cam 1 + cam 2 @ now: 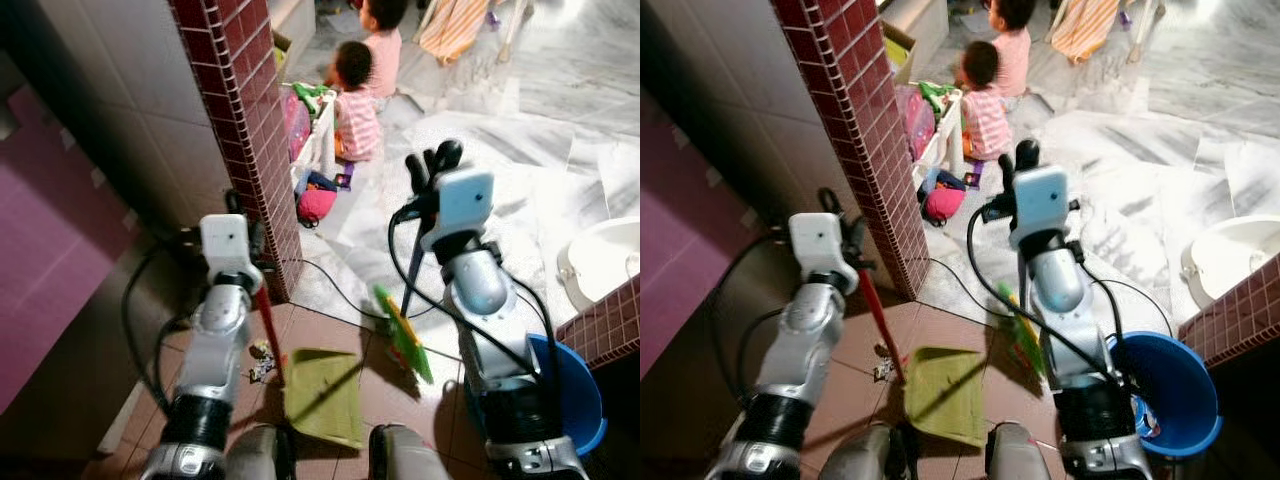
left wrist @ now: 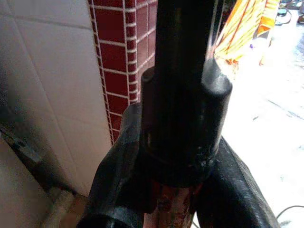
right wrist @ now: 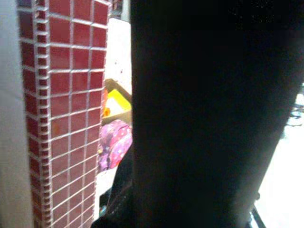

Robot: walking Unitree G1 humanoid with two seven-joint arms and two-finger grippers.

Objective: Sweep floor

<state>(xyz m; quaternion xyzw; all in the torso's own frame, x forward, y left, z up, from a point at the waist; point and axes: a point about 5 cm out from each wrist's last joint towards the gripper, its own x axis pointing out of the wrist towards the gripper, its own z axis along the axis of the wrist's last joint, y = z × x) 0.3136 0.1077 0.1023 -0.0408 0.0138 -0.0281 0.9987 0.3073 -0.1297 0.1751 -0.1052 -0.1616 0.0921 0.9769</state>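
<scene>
Broom with green bristles (image 1: 405, 340) and a dark slender pole is held in the right tool (image 1: 432, 165), whose two black fingers are closed around the upper part of the pole. In the right wrist view the pole (image 3: 204, 114) is seen as a broad dark bar right against the camera. The bristles are held above the reddish-brown tiled floor (image 1: 330, 330), out from the foot of the dark red mosaic-tiled pillar (image 1: 250, 130).

The left tool (image 1: 245, 225) is raised right beside the pillar's corner. Its fingers (image 2: 118, 185) are clamped on the black grip of a red stick handle (image 1: 268, 330). The handle is slanted down to a flat green plastic dustpan (image 1: 325, 395), which is laid on the brown tiles between the pillar's foot and the robot's legs. A small heap of scraps (image 1: 262, 362) is seen just beside the lower end of the red handle, on the pillar side of the dustpan.

A thin black cable (image 1: 335, 285) is trailed over the floor from the pillar's base towards the broom. A round blue plastic bucket (image 1: 580, 395) is placed well apart from the pillar, behind the right arm. Beyond the pillar, on the white marbled floor (image 1: 520, 190), two small persons (image 1: 355, 100) are seated with their backs turned, near a pink bag (image 1: 317, 205) lying close to the pillar's far edge.
</scene>
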